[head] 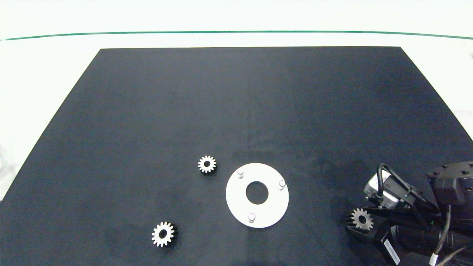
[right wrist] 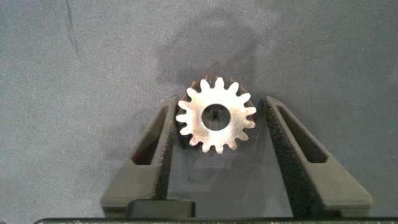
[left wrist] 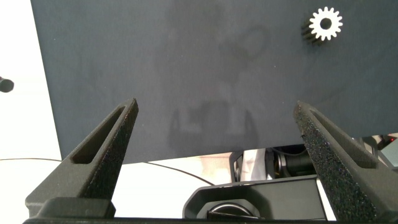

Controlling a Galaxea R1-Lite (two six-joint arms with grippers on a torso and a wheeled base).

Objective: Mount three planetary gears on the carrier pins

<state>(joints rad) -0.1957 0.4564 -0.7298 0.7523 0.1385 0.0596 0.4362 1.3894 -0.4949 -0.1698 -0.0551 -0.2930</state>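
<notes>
Nearest us, at the counter's front right corner, our right gripper has its grey fingers straddling a small silver-white toothed metal gear; whether they actually touch it we cannot tell. The arm behind runs off the edge. Our left gripper hangs with fingers spread wide over bare dark mat. Further in, the flat white ring-shaped disc stands with three short white pegs, all bare. Two more gears lie left of it, one near the front, one just beside the disc, with open mat beyond.
</notes>
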